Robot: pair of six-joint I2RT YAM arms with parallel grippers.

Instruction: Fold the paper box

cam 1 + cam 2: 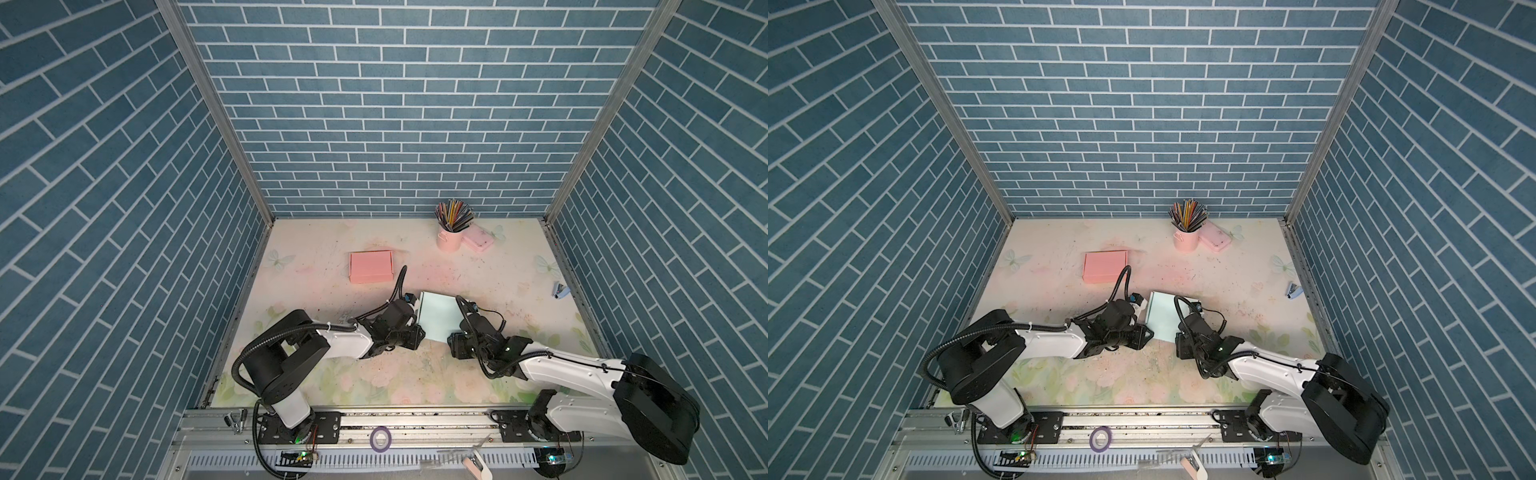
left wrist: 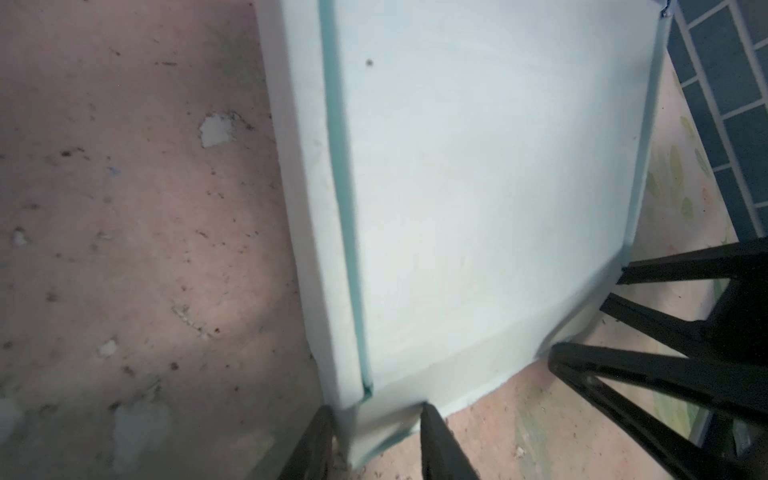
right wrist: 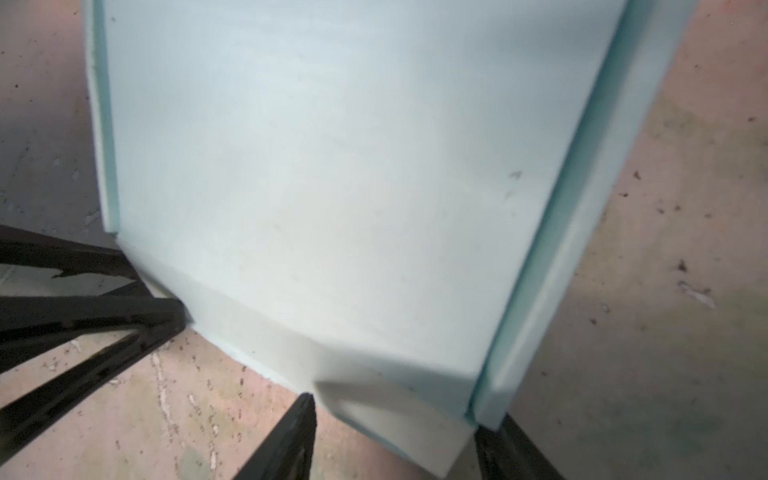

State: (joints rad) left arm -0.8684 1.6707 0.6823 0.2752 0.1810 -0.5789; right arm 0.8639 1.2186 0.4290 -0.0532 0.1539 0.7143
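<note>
A light blue paper box (image 1: pixel 440 316) (image 1: pixel 1166 315) lies in the middle of the table, with its lid panel down over the body. My left gripper (image 1: pixel 419 334) (image 1: pixel 1148 334) is at the box's near left corner. In the left wrist view the box (image 2: pixel 478 187) fills the frame, and my left gripper (image 2: pixel 376 411) is part open around its corner flap, one finger on each side. My right gripper (image 1: pixel 452 338) (image 1: pixel 1177 344) is at the near right corner. In the right wrist view the box (image 3: pixel 332 166) has that gripper (image 3: pixel 399 415) part open around its corner flap and side wall.
A folded pink box (image 1: pixel 371 267) lies behind the left arm. A pink cup of pencils (image 1: pixel 449 237) and a pink case (image 1: pixel 480 239) stand at the back. A small stapler (image 1: pixel 561 289) is near the right wall. A tape roll (image 1: pixel 380 437) sits on the front rail.
</note>
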